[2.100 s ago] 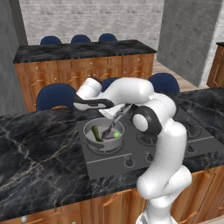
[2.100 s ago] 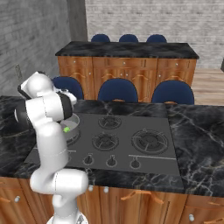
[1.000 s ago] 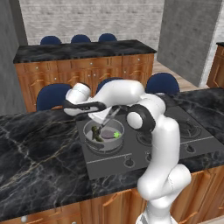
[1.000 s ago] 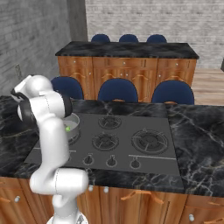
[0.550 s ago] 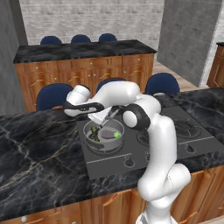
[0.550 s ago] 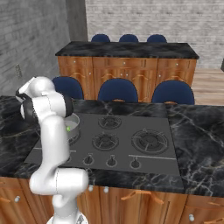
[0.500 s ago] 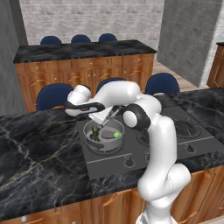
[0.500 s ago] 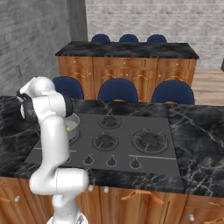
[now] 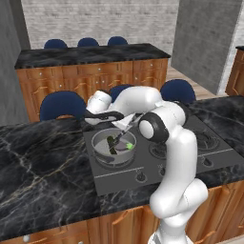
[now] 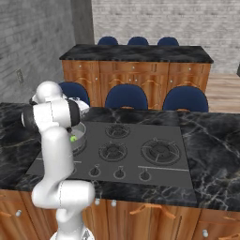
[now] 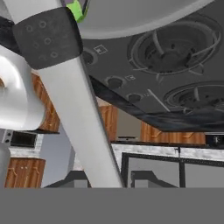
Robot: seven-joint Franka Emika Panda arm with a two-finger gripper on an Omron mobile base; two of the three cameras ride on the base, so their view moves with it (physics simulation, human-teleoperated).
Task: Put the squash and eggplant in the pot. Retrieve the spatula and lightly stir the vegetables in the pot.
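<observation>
From my left base camera I see the gripper (image 9: 90,116) above the pot (image 9: 101,142); I cannot tell how its fingers stand. A pale spatula (image 9: 125,125) slants into the pot, where the squash (image 9: 113,144) and eggplant (image 9: 127,147) lie together on the stove (image 9: 190,152).

pot (image 10: 78,133): mostly in plain view | squash (image 9: 112,143), eggplant (image 9: 127,146): small, partly covered | fingers: hidden by spatula (image 11: 83,113)

White rounded arm (image 9: 178,143), dark joint rings.
</observation>
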